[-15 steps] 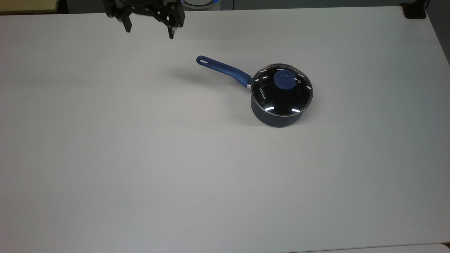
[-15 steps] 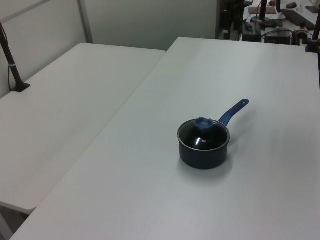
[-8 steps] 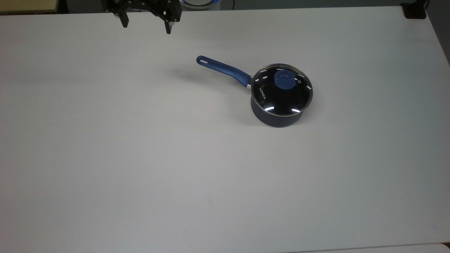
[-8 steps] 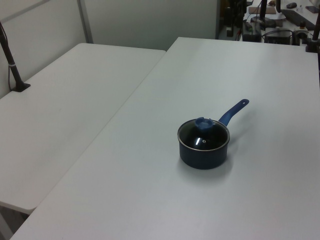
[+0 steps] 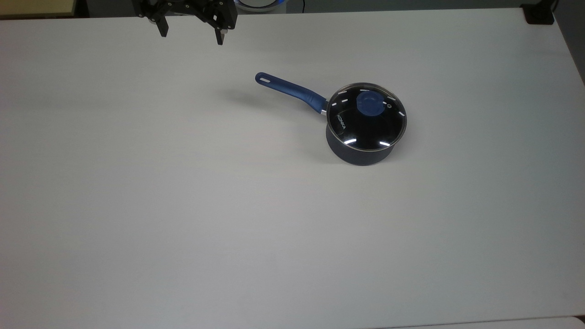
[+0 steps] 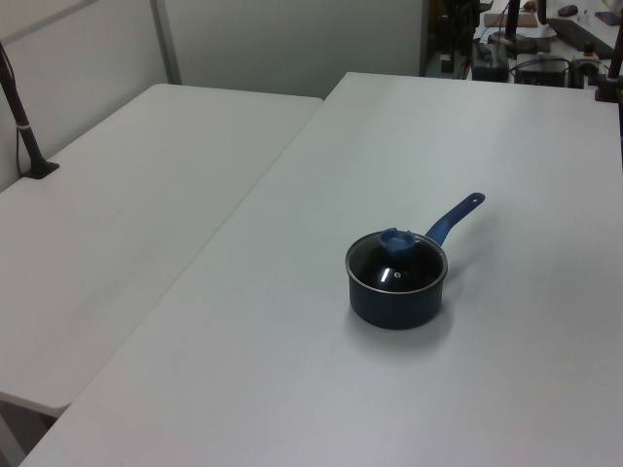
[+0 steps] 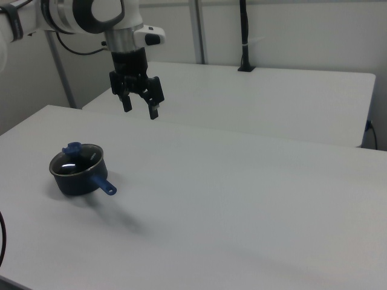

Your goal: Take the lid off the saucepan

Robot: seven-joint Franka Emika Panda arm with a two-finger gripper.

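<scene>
Adjoining white tables, pale walls

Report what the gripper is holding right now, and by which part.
Nothing. The gripper hangs open in the air, apart from the saucepan; the lid sits on it, blue knob ungrasped.

A small dark navy saucepan stands upright on the white table, nearer its far edge in the top view. Its glass lid with a blue knob sits closed on top. The long blue handle points toward the top view's far left corner.
</scene>
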